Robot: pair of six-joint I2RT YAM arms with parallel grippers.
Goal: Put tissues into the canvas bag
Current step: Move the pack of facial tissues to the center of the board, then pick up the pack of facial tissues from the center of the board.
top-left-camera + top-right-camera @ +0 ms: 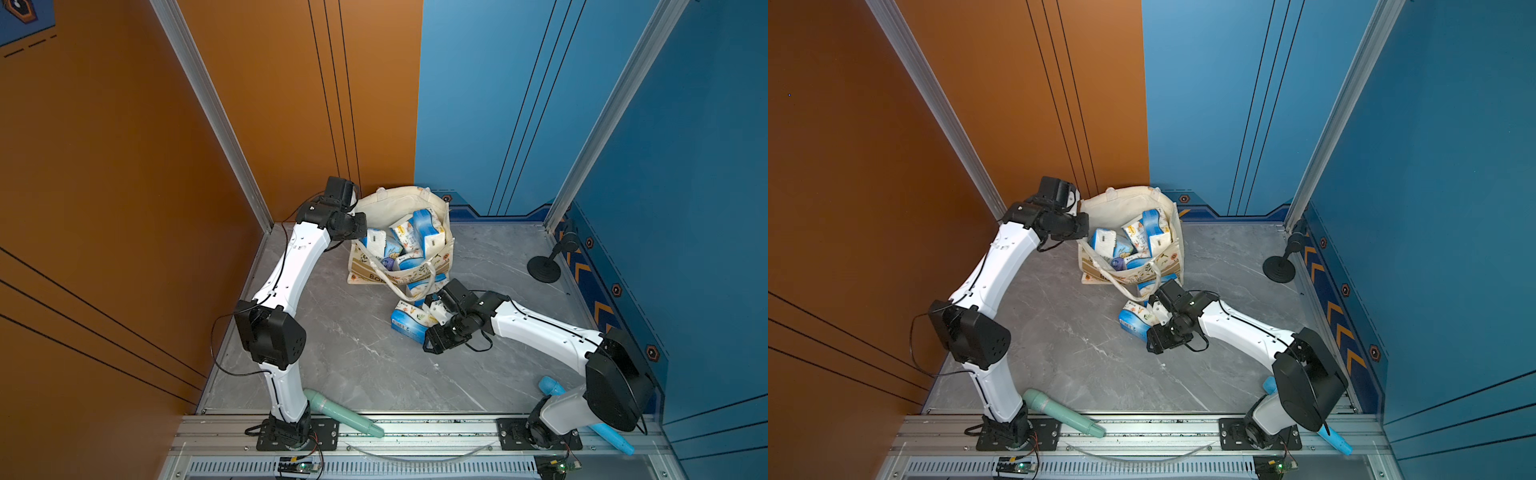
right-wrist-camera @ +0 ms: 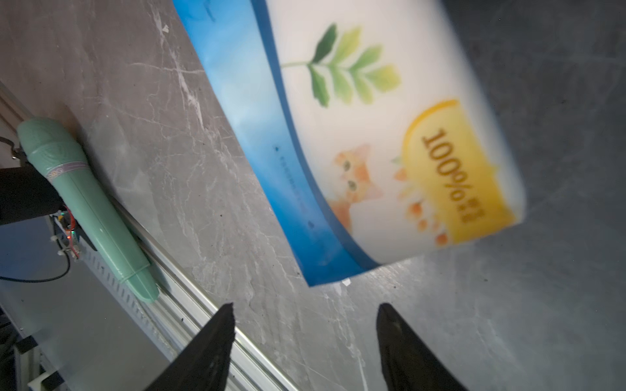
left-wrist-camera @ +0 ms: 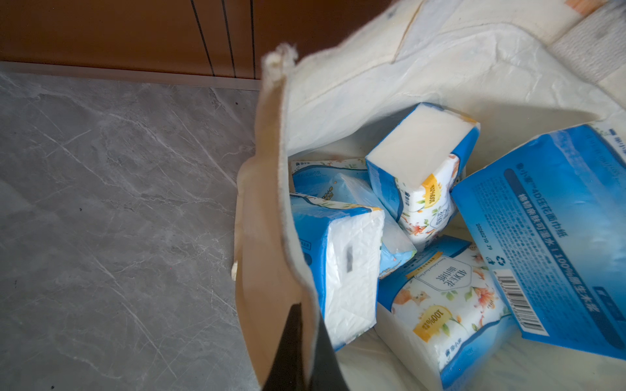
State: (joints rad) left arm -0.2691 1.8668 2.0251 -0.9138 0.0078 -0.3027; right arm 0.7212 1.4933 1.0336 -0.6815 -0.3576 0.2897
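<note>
Spanning both top views, the grey marble table (image 1: 353, 374) carries all items. The canvas bag (image 1: 399, 203) stands upright and open-mouthed at the table's 12 o'clock side, with its tan band facing 6 o'clock. The teal cylinder (image 1: 345, 413) lies at the table's 7 o'clock edge. The light-blue cylinder (image 1: 552, 386) lies at 4 o'clock, partly hidden behind the right arm. The tissues (image 1: 415, 237) fill the bag in a loose heap, with several packs on end. One loose pack (image 1: 409, 324) lies on the table at the bag's 6 o'clock, apart from it. A second pack (image 1: 419, 289) sits just beside the bag's front wall, beneath the drooping handle. The left gripper (image 3: 301, 325) is closed, pinching the fabric rim at the bag's 9 o'clock side. The right gripper (image 2: 305, 306) stands wide with nothing between its fingers. It sits low at the loose pack's 3 o'clock, just beside it; contact with the pack cannot be confirmed.
</note>
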